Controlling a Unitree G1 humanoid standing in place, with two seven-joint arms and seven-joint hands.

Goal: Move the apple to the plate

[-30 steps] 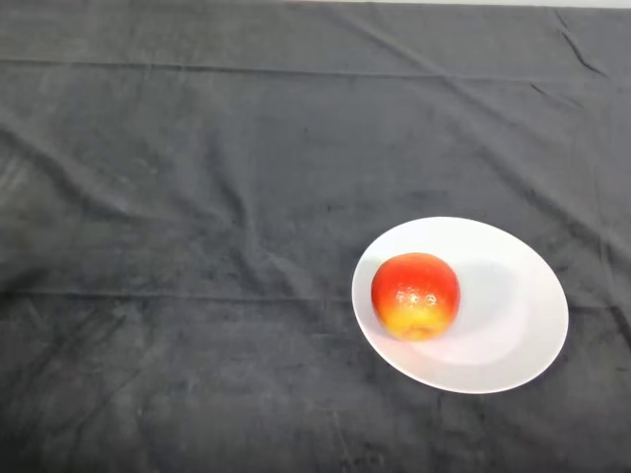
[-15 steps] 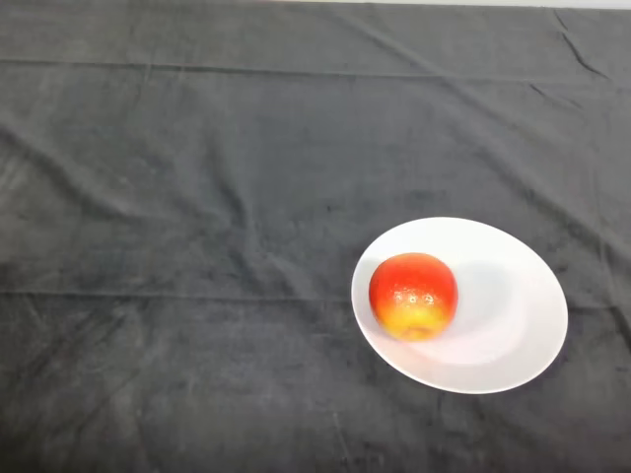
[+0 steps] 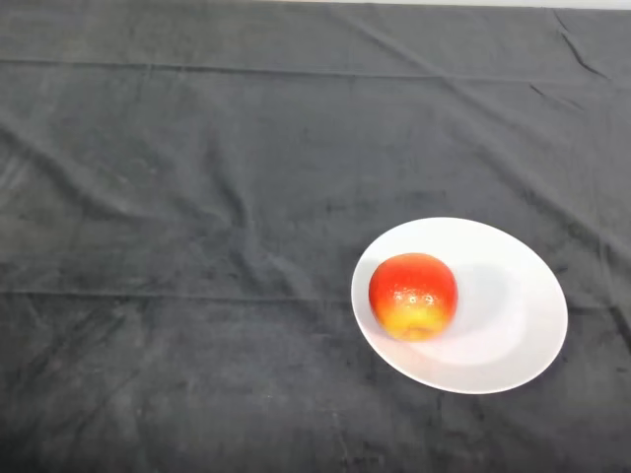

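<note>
The apple (image 3: 413,296) sits a touch further toward the left of the frame than it does one second ago, a very slight shift across the left part of the plate (image 3: 513,335). Against the picture from half a second ago it lies in the same spot, so the small drift belongs to the first half of that second. Its yellow patch faces the lower edge of the frame in all three pictures, so I cannot tell whether it rolls or only slides. No other change shows between the earlier pictures and now.
</note>
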